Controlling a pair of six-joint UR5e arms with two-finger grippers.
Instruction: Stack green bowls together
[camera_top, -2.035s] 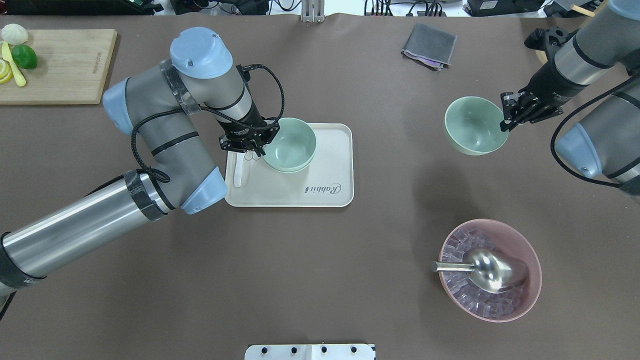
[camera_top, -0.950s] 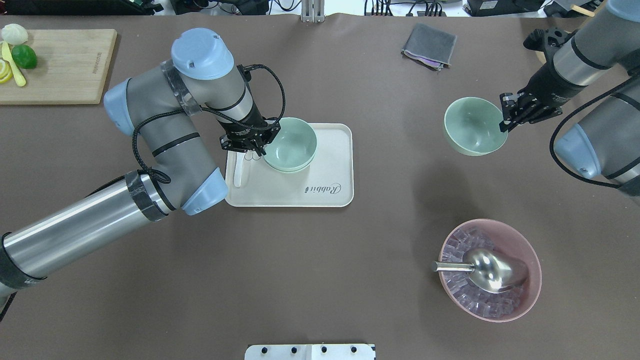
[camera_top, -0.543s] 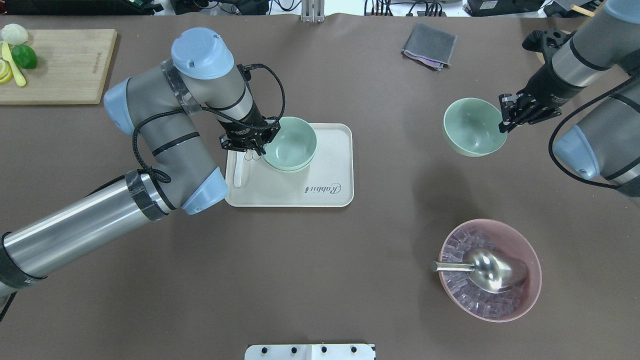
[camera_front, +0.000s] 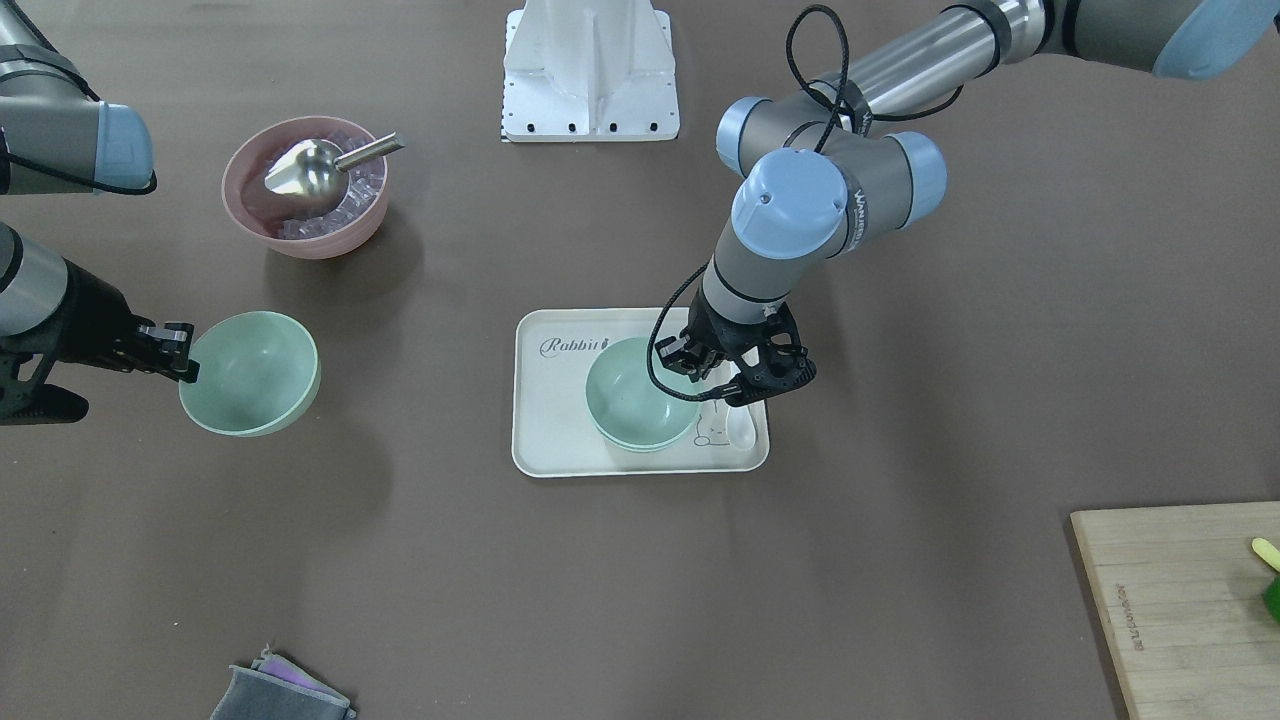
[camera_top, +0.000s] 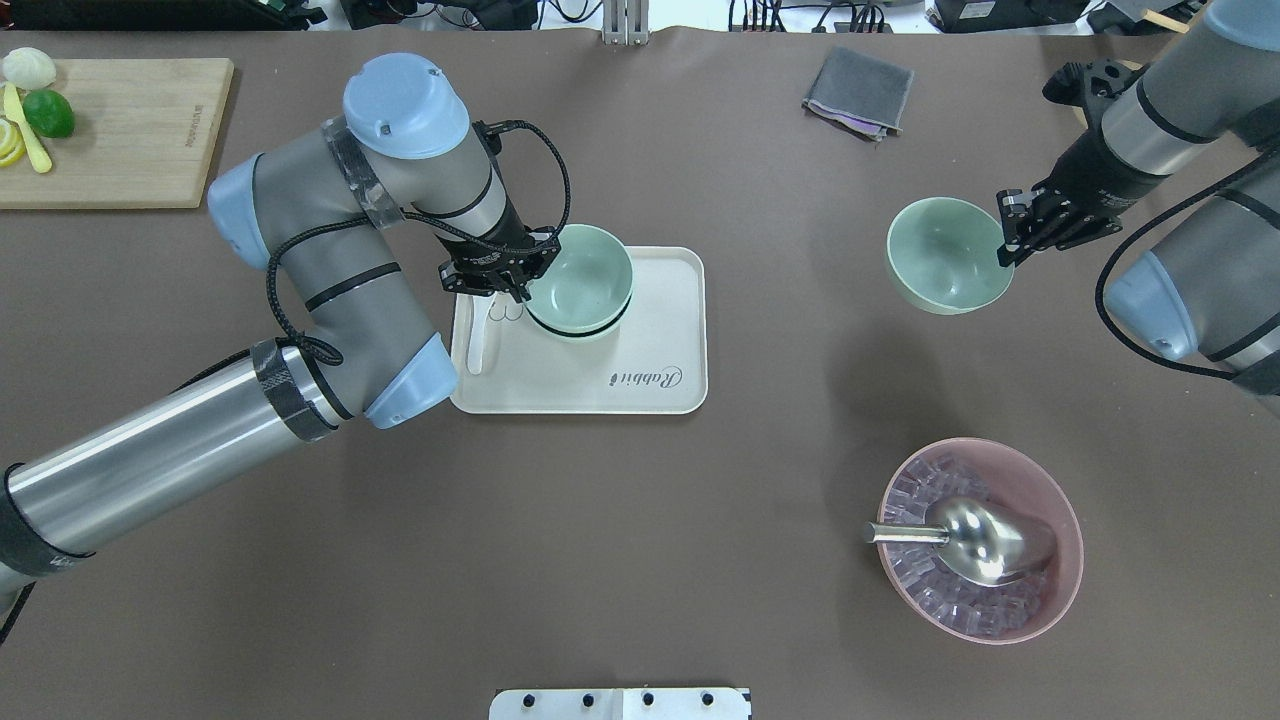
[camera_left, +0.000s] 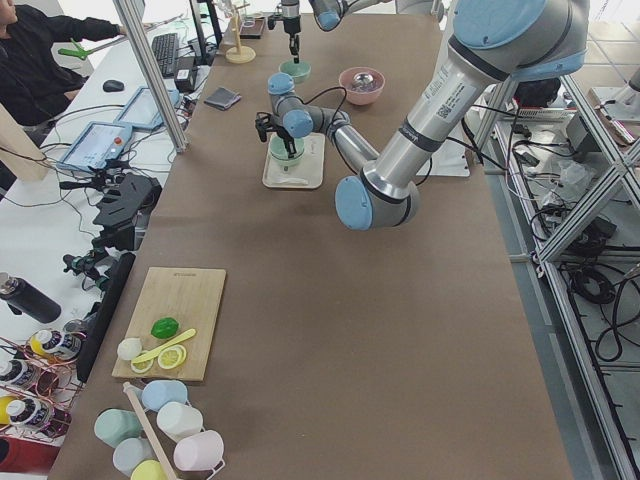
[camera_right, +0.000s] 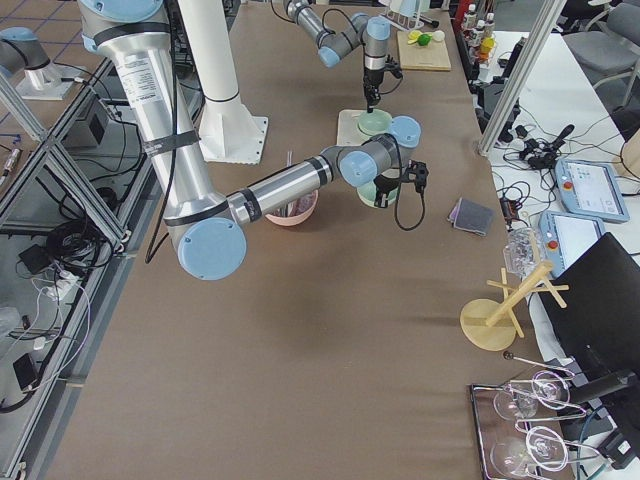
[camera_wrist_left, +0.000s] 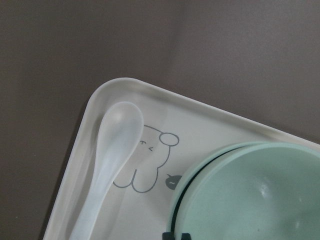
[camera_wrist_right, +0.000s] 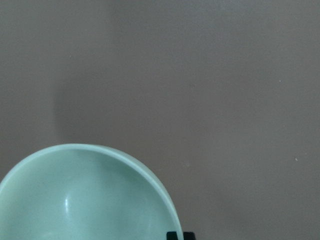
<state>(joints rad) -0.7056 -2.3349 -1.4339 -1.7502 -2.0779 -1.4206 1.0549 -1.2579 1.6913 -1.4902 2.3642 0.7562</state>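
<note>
Top green bowl (camera_top: 585, 275) nested over lower green bowl (camera_front: 640, 444) on tray (camera_top: 660, 390). Dark gap at rims, so probably not fully seated. My left end effector (camera_top: 518, 290) clamped on its rim; side grip keeps hollow free. Third green bowl (camera_top: 945, 255) well apart, above desk (camera_top: 700, 550), rim pinched by my right end effector (camera_top: 1005, 250), mouth up for nesting. Spoon (camera_wrist_left: 112, 150) beside stack.

Left jaws pinch a green bowl (camera_top: 585, 278) over the cream tray (camera_top: 665, 325)
</note>
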